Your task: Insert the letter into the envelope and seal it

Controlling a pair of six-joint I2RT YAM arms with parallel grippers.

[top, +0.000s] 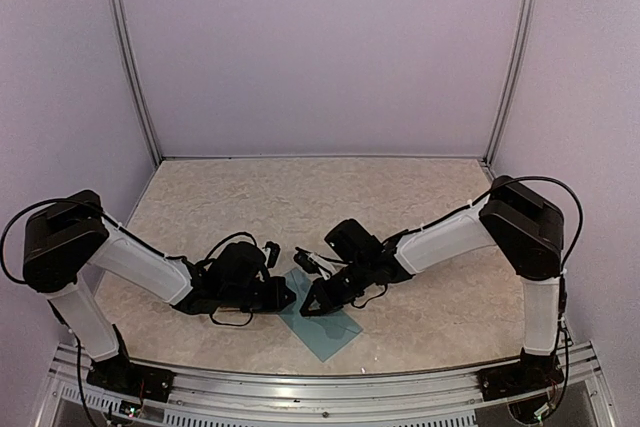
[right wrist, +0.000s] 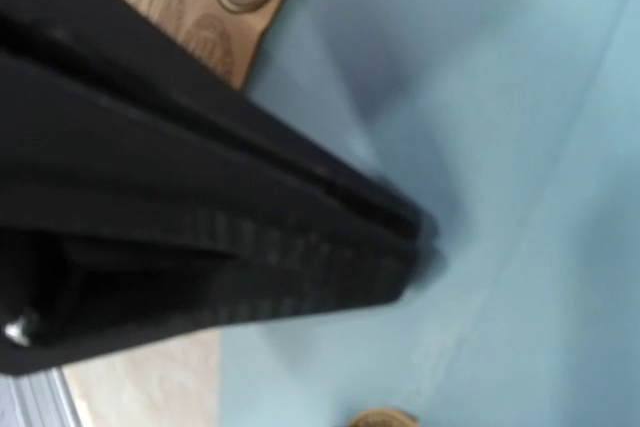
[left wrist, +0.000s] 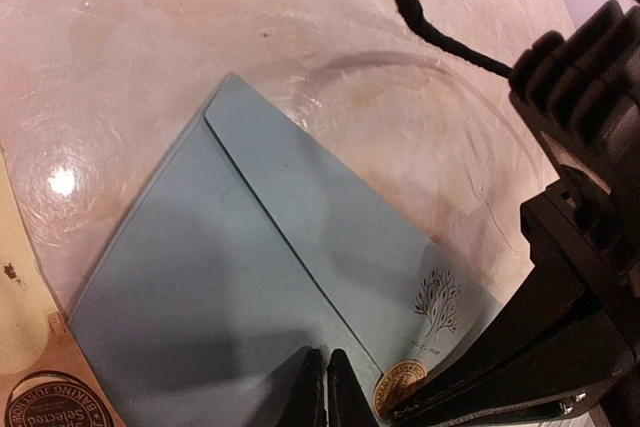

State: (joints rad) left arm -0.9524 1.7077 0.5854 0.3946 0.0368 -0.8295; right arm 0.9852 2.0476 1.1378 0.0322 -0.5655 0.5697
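The teal-blue envelope lies flat on the table between my two grippers, with its flap folded down. In the left wrist view the envelope shows a tree print and a round tan sticker at the flap tip. My left gripper is shut and empty, with its tips on the envelope beside the flap edge. My right gripper is shut and its tip presses on the envelope close to the sticker. From above, the left gripper and right gripper almost meet. The letter is hidden.
A tan sheet of round stickers lies over the envelope's left edge, and it also shows in the right wrist view. The right gripper's black body and cable fill the right side of the left wrist view. Walls enclose the beige table.
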